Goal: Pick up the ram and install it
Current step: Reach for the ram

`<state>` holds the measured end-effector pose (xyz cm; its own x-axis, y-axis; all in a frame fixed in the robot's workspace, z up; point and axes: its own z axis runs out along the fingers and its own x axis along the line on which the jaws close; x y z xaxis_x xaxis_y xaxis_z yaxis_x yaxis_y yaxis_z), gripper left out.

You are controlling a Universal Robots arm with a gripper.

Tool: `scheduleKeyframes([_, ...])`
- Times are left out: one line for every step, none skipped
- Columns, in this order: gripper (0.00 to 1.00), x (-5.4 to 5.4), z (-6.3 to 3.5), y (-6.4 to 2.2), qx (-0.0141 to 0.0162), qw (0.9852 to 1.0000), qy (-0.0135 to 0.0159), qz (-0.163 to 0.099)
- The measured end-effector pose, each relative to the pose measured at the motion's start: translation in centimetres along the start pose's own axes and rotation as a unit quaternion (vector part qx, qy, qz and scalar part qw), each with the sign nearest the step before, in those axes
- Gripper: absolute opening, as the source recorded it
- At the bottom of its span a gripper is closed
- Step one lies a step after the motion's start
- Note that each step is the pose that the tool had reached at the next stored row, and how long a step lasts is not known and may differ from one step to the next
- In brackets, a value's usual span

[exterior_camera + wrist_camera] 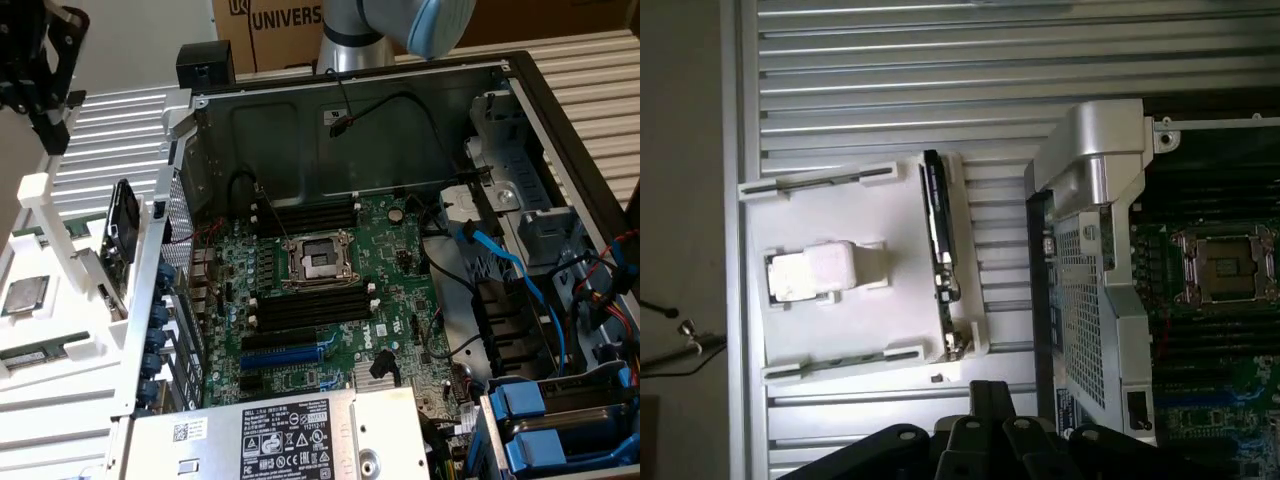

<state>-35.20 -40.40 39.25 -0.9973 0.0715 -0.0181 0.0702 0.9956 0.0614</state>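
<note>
– So, where is the ram (121,235) (937,240) sitting?

– In a white holder (55,235) (840,310), in the slots at its near and far ends. The holder rests on the ribbed metal table (110,140) (940,60), just beside the case wall.

– And the fingers (50,120) (985,410)?

– Pressed together and gripping no part. In the exterior view they hang at the upper left, above the table past the holder's far end and well apart from the ram. The wrist view looks straight down on the holder, with the black fingertips at the frame's edge, short of the ram.

– What else is in the holder?

– A square silver processor chip (25,297) (810,272) lies flat near its middle. In the exterior view an upright black card stands along the holder's side nearest the case; I cannot tell what it is.

– What about inside the case?

– The green motherboard (400,290) (1200,330) lies flat at the bottom, with the processor socket (320,262) (1225,265) near its centre. Long black slots (305,215) run in rows on both sides of the socket, one group toward the case's back wall and one toward the blue connectors. Blue and black cables trail across the exterior view's right.
</note>
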Motion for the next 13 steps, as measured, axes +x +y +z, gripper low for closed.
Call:
scheduleKeyframes([0.11,0.5,-0.02,-0.05,-0.0005,1.0,0.0001,0.0])
scheduleKeyframes([0.11,1.4,-0.04,-0.14,-0.0019,1.0,0.0002,0.0])
scheduleKeyframes([0.11,2.3,-0.06,-0.2,-0.0025,1.0,0.0002,0.0])
scheduleKeyframes([0.11,2.7,-0.07,-0.24,-0.0026,1.0,0.0002,0.0])
scheduleKeyframes([0.11,3.2,-0.08,-0.27,-0.0026,1.0,0.0002,0.0])
scheduleKeyframes([0.11,4.1,-0.1,-0.33,-0.0026,1.0,0.0002,0.0])
scheduleKeyframes([0.11,4.5,-0.11,-0.37,-0.0026,1.0,0.0002,0.0])
scheduleKeyframes([0.11,5.0,-0.12,-0.4,-0.0026,1.0,0.0002,0.0])
scheduleKeyframes([0.11,5.5,-0.13,-0.43,-0.0026,1.0,0.0002,0.0])
scheduleKeyframes([0.11,5.9,-0.14,-0.46,-0.0026,1.0,0.0002,0.0])
scheduleKeyframes([0.11,6.4,-0.15,-0.49,-0.0026,1.0,0.0002,0.0])
scheduleKeyframes([0.11,7.3,-0.17,-0.51,-0.0026,1.0,0.0002,0.0])
scheduleKeyframes([0.11,7.8,-0.17,-0.46,-0.0026,1.0,0.0002,0.0])
